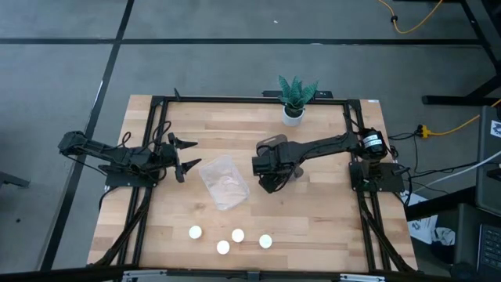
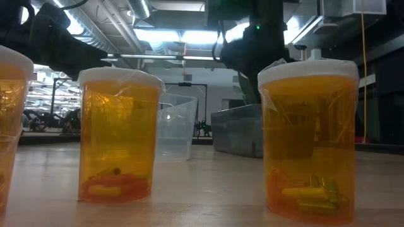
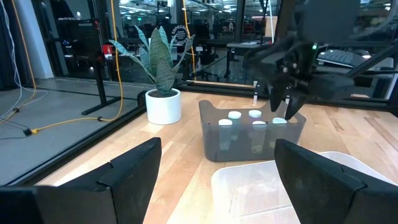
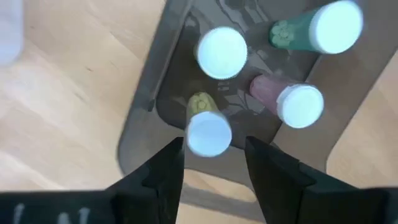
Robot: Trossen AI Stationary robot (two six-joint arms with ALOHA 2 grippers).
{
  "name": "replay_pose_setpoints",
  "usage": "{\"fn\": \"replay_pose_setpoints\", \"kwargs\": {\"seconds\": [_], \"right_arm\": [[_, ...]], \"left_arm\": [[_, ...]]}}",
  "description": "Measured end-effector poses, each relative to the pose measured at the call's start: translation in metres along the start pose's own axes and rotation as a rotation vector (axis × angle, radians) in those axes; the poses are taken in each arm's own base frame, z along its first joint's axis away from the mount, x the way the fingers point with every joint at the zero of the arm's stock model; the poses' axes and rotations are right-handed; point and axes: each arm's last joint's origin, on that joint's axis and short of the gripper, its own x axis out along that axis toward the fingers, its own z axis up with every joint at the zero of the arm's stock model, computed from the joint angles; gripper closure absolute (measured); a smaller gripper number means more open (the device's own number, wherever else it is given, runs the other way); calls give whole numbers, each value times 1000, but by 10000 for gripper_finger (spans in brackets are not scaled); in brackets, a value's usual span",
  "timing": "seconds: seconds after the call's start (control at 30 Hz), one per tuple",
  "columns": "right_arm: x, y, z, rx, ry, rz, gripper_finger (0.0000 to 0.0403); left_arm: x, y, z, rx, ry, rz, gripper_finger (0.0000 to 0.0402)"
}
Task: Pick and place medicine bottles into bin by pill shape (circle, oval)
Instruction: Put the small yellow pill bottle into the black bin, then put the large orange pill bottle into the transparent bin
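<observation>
Bottles: four amber ones [image 1: 237, 235] stand on the table well apart from the clear bin [image 1: 224, 182]; five small ones [image 4: 221, 52] sit in the grey bin [image 3: 252, 134] just beside it. Left hand [image 1: 182, 155] waits, fingers apart, beside the clear bin. Right hand [image 4: 211, 155] hangs over the grey bin, fingers apart around a white cap [image 4: 208, 133]; best to rise straight, touching nothing.

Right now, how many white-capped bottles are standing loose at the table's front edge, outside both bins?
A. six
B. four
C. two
B. The high view shows four white caps on the bare wood at the front edge, apart from the clear bin and from the dark bin under the right gripper.
</observation>
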Motion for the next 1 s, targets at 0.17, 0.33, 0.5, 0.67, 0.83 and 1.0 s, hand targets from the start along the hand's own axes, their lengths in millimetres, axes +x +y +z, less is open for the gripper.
{"fn": "replay_pose_setpoints", "kwargs": {"seconds": [0.17, 0.33, 0.5, 0.67, 0.83, 1.0], "right_arm": [[-28, 6, -4, -36, -6, 6, 231], [-64, 13, -24, -152, 19, -26, 231], [-91, 30, -60, -334, -6, -1, 231], [-94, 47, -98, -441, -54, -25, 231], [-92, 54, -131, -523, -112, -85, 231], [-107, 36, -154, -594, -205, -99, 231]], "left_arm": [[0, 0, 0, 0, 1, 0, 97], [0, 0, 0, -4, 0, 0, 97], [0, 0, 2, 25, -18, -1, 97], [0, 0, 3, -51, -30, -2, 97], [0, 0, 2, -91, -23, -2, 97], [0, 0, 3, -94, -27, -3, 97]]}}
